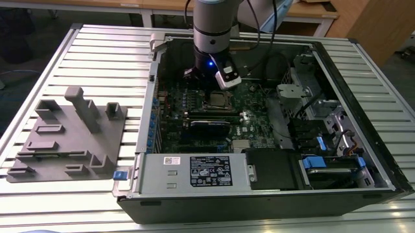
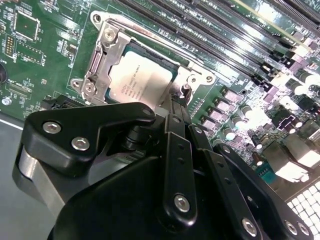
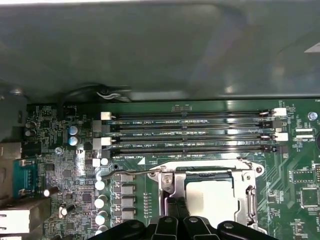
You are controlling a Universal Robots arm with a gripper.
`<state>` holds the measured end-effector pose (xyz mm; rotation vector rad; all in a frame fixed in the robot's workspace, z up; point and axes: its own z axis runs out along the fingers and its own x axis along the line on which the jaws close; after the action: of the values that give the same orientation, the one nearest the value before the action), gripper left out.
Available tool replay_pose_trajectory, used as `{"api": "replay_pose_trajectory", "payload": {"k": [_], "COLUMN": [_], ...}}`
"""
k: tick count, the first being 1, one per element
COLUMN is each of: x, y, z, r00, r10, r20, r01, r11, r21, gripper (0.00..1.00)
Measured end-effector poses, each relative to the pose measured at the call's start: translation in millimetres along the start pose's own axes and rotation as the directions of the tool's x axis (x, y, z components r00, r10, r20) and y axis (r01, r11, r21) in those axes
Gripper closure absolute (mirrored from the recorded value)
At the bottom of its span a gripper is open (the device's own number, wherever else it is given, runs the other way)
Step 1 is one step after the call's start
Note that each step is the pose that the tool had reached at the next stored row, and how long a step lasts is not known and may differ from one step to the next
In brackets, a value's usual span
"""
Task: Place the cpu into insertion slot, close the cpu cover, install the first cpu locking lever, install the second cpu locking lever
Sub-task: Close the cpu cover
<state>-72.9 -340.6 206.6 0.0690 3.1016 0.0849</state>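
The cpu lies flat in the insertion slot, its silver-grey top showing. The cpu cover is folded down over it as a silver frame around the chip. In the first wrist view the cpu and the cpu cover sit just beyond my fingers. A thin wire locking lever runs along one edge of the socket, its hooked end sticking out past the corner. My gripper is shut, with its black tip at the cover's edge beside a screw tab. Nothing is held between the fingers.
The arm reaches down into the open computer case. Long memory slots lie beside the socket. A power supply and a drive cage with blue tabs fill the near side. A grey fixture block stands at the exterior view's left.
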Motion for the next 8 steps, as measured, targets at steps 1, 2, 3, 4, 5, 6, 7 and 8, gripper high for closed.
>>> {"api": "replay_pose_trajectory", "payload": {"k": [1,2,3,4,5,6,7,8], "x": [0.2,0.3,0.3,0.4,0.4,0.4,0.4,0.4], "y": [-0.1,-0.2,-0.2,-0.2,-0.2,-0.2,-0.2,-0.2], "z": [0.7,1.5,2.3,2.7,2.7,2.7,2.7,2.7], "r00": [1.0,1.0,1.0,1.0,1.0,1.0,1.0,1.0], "r10": [0.0,0.0,0.0,0.0,0.0,0.0,0.0,0.0], "r20": [0.0,-0.0001,-0.0001,0.0,-0.0001,-0.0002,-0.0001,-0.0001], "r01": [0.0,0.0,0.0,0.0,0.0,0.0,0.0,0.0], "r11": [1.0,1.0,1.0,1.0,1.0,1.0,1.0,1.0], "r21": [-0.0001,0.0001,0.0,0.0001,0.0002,0.0003,0.0004,0.0004], "gripper": [0.89,0.89,0.89,0.89,0.89,0.89,0.89,0.89]}}
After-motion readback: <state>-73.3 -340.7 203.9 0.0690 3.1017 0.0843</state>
